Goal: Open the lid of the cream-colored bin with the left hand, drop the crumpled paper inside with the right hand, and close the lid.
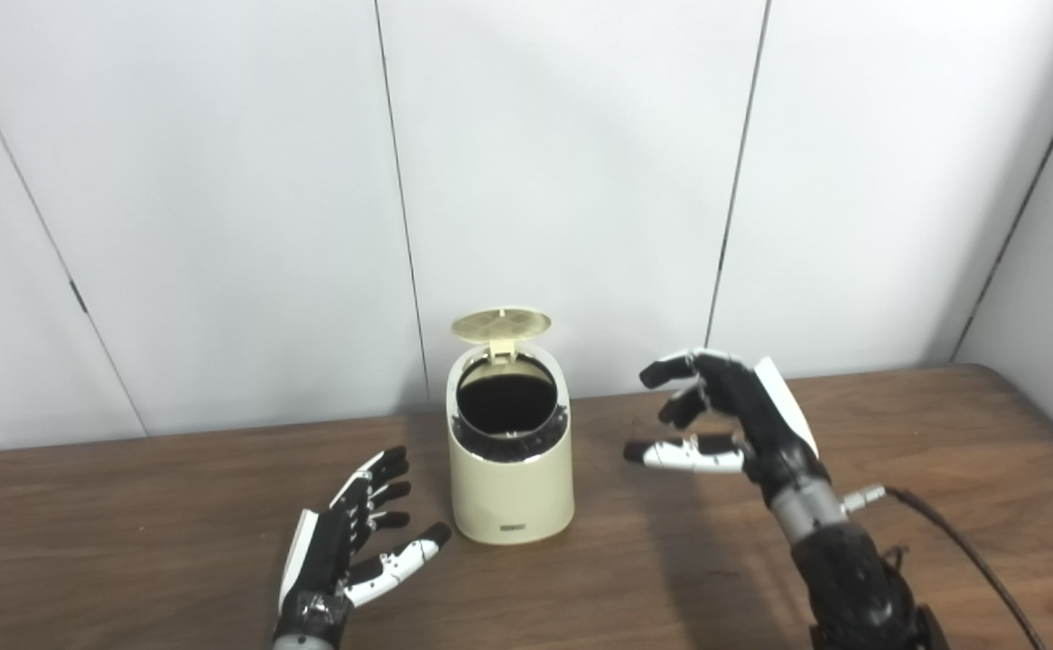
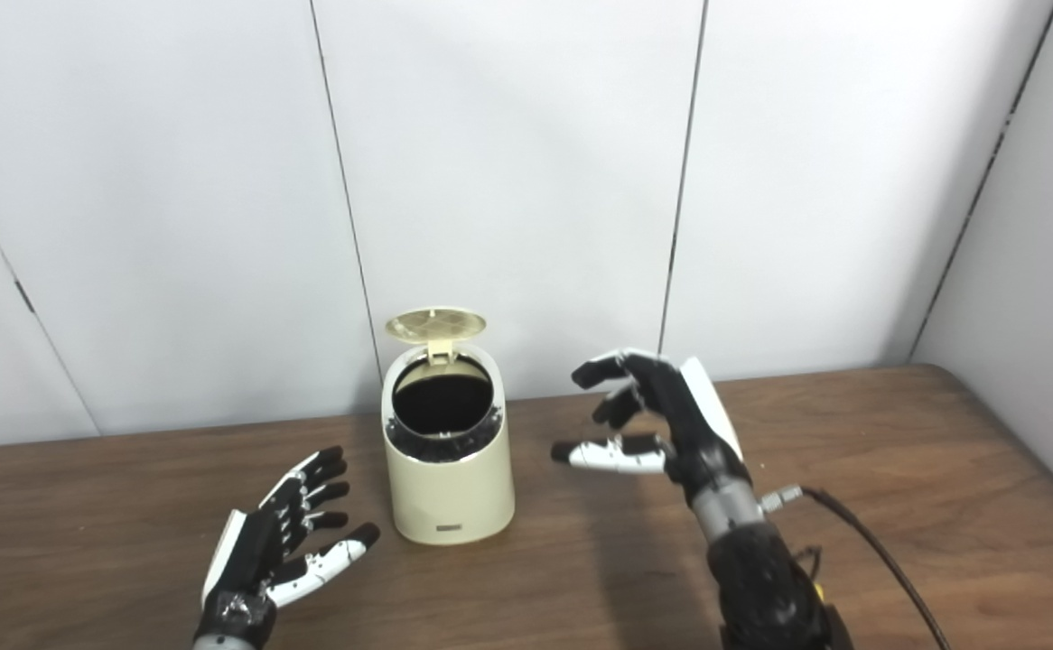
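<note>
While its lid (image 1: 501,325) stands tipped up at the back, your cream-colored bin (image 1: 510,469) sits on the wooden table (image 1: 129,506) near the wall, dark mouth exposed. Your left hand (image 1: 346,542) lies low just left of it, fingers spread and empty; your right hand (image 1: 734,415) hovers to its right, fingers apart, holding nothing.

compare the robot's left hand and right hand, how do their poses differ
The left hand sits low near the wooden table, fingers stretched straight toward the cream-colored bin. The right hand is raised higher, beside the bin's open top, fingers curved. Both are open, hold nothing and touch nothing.
</note>
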### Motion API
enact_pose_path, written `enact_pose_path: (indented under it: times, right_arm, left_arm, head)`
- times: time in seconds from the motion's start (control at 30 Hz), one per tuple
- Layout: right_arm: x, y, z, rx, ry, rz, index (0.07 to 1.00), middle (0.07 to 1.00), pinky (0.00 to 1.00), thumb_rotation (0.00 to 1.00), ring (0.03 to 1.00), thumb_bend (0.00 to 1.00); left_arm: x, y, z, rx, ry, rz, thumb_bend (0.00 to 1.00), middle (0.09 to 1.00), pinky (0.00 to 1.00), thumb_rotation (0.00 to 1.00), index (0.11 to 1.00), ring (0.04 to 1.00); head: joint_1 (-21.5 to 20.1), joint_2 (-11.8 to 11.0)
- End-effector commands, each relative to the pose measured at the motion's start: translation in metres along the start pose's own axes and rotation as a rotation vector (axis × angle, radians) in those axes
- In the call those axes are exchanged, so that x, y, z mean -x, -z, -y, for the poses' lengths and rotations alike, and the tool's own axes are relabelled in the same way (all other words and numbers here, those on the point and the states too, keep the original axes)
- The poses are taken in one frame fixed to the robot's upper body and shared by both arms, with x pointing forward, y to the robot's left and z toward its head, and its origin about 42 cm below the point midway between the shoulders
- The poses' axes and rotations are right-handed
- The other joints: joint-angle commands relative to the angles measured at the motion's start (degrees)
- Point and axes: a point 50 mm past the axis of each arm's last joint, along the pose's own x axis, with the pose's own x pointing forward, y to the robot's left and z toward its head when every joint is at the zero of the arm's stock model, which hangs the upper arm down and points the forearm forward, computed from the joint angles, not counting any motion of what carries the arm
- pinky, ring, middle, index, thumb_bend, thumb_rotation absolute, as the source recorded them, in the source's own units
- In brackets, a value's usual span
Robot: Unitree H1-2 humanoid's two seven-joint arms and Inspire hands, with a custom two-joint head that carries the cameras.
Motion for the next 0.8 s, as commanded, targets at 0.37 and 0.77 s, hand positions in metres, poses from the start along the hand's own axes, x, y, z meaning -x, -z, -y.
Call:
enact_pose_path:
  times: [0.37, 0.77]
  right_arm:
    - [0.017, 0.035, -0.009, -0.217, 0.019, 0.104, 0.802, 0.796, 0.6, 0.26, 0.656, 0.85]
    - [0.026, 0.038, -0.02, -0.264, 0.051, 0.083, 0.785, 0.791, 0.59, 0.22, 0.638, 0.84]
  left_arm:
    - [-0.007, -0.021, 0.0, 0.004, -0.012, 0.09, 0.69, 0.872, 0.72, 0.14, 0.902, 0.834]
    - [-0.019, -0.039, -0.021, -0.112, -0.008, 0.153, 0.77, 0.881, 0.72, 0.24, 0.922, 0.841]
  head:
    - [3.79, -0.47]
    - [2.97, -1.21]
